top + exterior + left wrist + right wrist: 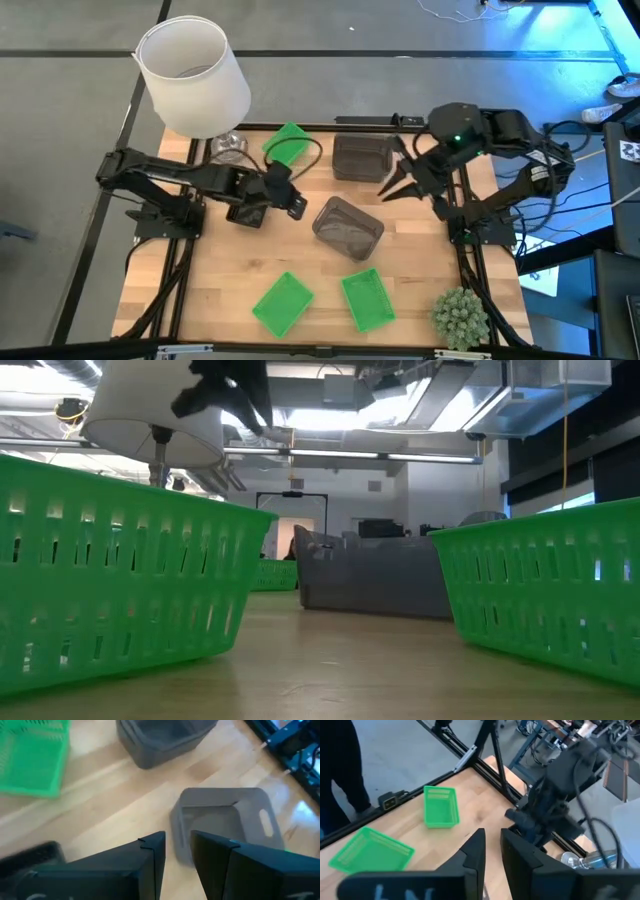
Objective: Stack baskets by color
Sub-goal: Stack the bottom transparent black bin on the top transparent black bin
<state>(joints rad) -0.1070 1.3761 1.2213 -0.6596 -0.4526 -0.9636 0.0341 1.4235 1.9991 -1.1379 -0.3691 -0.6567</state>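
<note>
Green plastic mesh makes up three of the baskets on the wooden table [220, 290]. One green basket [283, 303] lies in the lower middle of the high view, a second green basket [367, 297] sits just to its right, and a third green basket [289, 143] stands tilted near the table's far edge, above centre. Two smoky grey baskets lie between the arms: one grey basket [348, 227] at the centre of the frame, turned at an angle, and another grey basket [361, 157] above it, near the upper middle.

The left gripper [296, 203] hangs over the table just left of the central grey basket, which fills the middle of the left wrist view beyond its fingers [150, 865]. Those fingers stand slightly apart with a narrow gap between them and nothing in it.

The right gripper [392, 185] hovers just right of the upper grey basket, near its lower right corner. Its fingers [475, 855] likewise show a narrow gap and grasp nothing.

A white lampshade [193, 75] stands at the upper left of the high view, and a round green plant ball [460, 316] sits at the table's lower right corner.

In the low view, two green baskets fill the left and right of the frame, with a grey basket between them farther back.
</note>
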